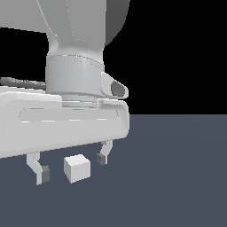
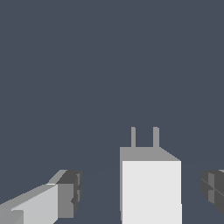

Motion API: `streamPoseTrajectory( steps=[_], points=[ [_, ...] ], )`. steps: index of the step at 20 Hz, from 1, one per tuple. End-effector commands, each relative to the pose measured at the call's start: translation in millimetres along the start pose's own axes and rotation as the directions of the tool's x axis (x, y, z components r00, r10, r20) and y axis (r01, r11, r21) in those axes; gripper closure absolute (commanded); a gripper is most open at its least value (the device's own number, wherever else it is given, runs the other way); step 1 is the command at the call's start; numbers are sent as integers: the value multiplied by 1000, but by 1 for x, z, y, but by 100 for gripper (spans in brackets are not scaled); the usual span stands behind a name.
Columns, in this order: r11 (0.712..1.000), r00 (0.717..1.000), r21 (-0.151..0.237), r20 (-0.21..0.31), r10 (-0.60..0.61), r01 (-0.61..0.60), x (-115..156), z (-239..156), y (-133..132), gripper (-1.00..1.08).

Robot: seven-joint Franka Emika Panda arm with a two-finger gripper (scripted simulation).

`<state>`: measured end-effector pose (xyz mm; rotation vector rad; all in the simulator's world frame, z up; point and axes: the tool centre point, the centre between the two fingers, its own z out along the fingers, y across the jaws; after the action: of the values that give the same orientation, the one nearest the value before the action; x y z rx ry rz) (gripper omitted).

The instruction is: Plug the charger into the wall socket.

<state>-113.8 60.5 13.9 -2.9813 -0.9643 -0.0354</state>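
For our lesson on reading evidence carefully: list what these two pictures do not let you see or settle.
1. The wall socket: in neither view.
2. The charger: the wrist view's edge cuts off its lower part; its prongs, seen there, do not show in the exterior view, where they face away.
3. The hand: whether its fingers reach down to the floor is unclear; the wrist view's edges crop both.
4. The arm: it runs off the exterior view's top and left.

Charger: off-white block between the pincer's fingers, plain matt faces, smooth, plastic-looking; two thin grey prongs of flat, dull finish.
Pincer: pale grey-white shell, smooth, faint satin sheen; fingers light grey, their pads darker grey and matt, rubber-like.
Table: beneath the pincer, uniform slate blue-grey, smooth, matt, no grain or texture; material cannot be told.
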Motion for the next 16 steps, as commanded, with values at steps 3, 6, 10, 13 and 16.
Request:
streamPoseTrajectory(
  steps=[3,6,10,13,16],
  points=[
    [1000,1000,-1,-1,0,0,0,2,0,108],
    [1000,1000,-1,-1,0,0,0,2,0,108],
    [1000,1000,-1,-1,0,0,0,2,0,108],
    [1000,1000,-1,-1,1,-1,0,2,0,108],
    [1000,1000,-1,-1,12,-12,3,0,0,108]
  ],
)
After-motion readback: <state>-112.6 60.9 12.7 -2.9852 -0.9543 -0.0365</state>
